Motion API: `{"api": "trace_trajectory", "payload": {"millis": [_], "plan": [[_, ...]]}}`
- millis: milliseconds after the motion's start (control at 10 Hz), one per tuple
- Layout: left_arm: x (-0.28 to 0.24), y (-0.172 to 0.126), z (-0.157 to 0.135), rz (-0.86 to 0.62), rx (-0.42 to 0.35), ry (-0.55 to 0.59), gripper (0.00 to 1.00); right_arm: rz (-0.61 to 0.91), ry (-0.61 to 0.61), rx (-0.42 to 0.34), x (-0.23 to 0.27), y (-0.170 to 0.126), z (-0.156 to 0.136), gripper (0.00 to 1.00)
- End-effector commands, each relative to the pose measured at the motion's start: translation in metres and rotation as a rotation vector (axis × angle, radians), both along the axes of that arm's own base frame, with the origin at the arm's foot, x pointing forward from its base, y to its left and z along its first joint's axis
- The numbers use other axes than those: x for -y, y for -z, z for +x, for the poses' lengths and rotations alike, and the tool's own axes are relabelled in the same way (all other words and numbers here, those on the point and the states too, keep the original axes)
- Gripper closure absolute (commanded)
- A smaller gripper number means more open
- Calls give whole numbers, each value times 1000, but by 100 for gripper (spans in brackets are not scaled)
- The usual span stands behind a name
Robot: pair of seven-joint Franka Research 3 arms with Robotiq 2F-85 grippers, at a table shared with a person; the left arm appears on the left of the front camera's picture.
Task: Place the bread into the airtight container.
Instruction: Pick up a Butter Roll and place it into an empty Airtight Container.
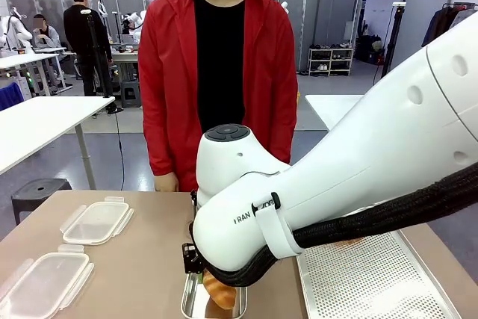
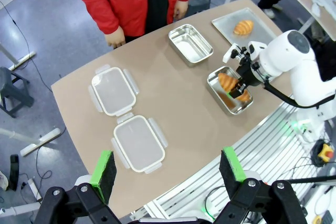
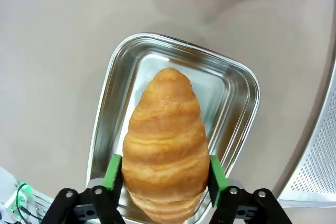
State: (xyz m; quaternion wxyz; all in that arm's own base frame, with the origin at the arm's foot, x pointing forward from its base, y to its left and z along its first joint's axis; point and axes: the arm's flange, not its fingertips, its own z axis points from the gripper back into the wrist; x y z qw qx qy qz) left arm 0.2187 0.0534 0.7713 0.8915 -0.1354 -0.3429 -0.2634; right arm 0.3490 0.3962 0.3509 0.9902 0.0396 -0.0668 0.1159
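My right gripper is shut on a golden croissant, its green pads pressing both sides. The bread lies lengthwise in a rectangular steel container. In the front view the same croissant sits inside the container at the table's near edge, under the right gripper. The left wrist view shows this container with the bread and the right gripper on it. My left gripper is open, high above the table, holding nothing.
A second, empty steel container stands farther toward the person. Two clear clip lids lie on the table's left half. A perforated tray on the right carries another croissant. A person in a red jacket stands at the far edge.
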Motion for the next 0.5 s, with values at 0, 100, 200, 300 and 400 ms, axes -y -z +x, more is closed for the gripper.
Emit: {"api": "trace_trajectory", "payload": {"millis": [0,100,200,300,400], "plan": [[0,-3,1,15,2,9,0,32,55,31,-2,12,-4,0],[0,-3,1,15,2,9,0,33,48,17,-1,15,-5,0],[0,-3,1,15,2,9,0,21,24,-21,5,20,-5,0],[0,-3,1,15,2,9,0,10,4,5,1,5,-1,0],[0,-3,1,15,2,9,0,10,4,5,1,5,-1,0]]}}
